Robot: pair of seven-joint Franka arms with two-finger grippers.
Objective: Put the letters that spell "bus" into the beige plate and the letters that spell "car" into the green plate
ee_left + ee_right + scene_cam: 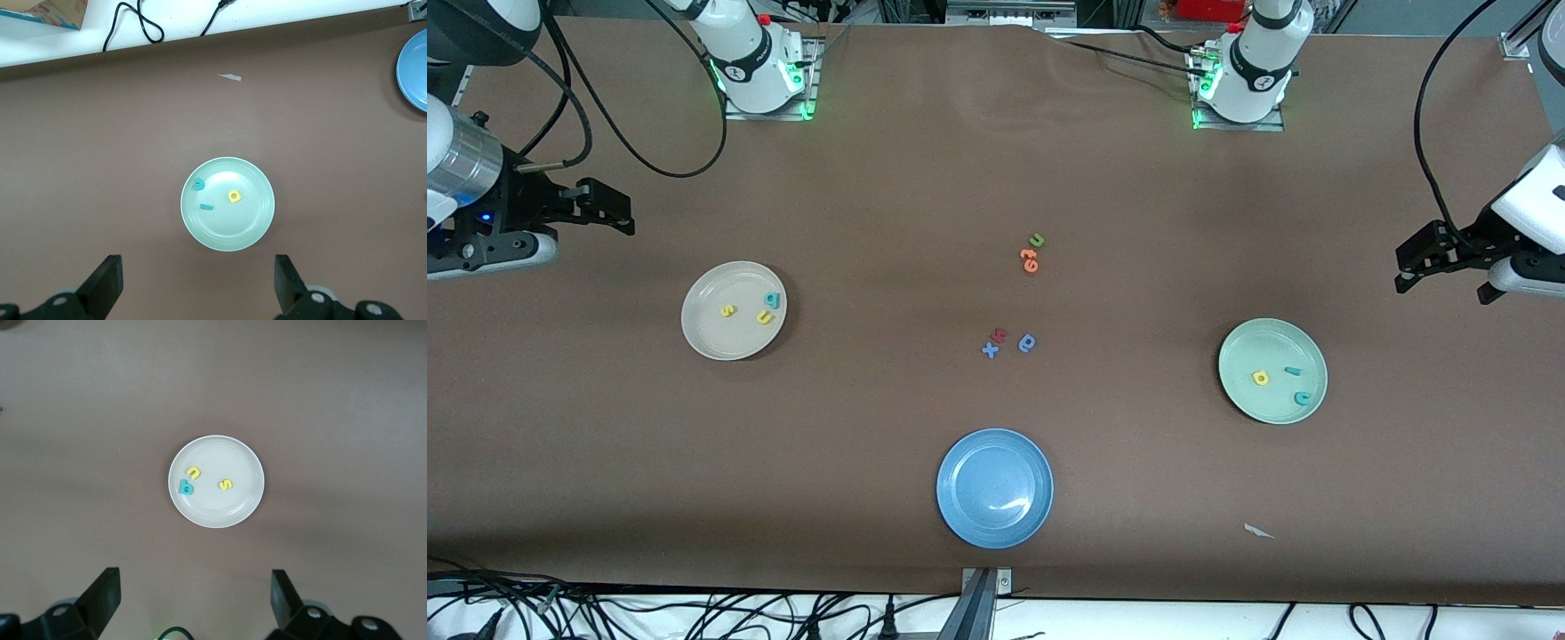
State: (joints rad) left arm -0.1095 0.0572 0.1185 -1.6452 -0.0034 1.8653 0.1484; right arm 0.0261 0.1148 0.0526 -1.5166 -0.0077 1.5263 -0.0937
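Front view: lying in the beige plate (710,331) toward the right arm's end of the worktop (889,196), the yellow s (727,311), yellow u (764,316) and teal b (772,300); lying in the green plate (1246,398) toward the left arm's end, the yellow a (1260,378), teal r (1292,371) and teal c (1303,397).

Left wrist view: hovering over the green plate (227,237), left tool (199,279), fingers standing apart, holding nothing.

Right wrist view: hovering over the beige plate (220,510), right tool (195,597), fingers standing apart, holding nothing.
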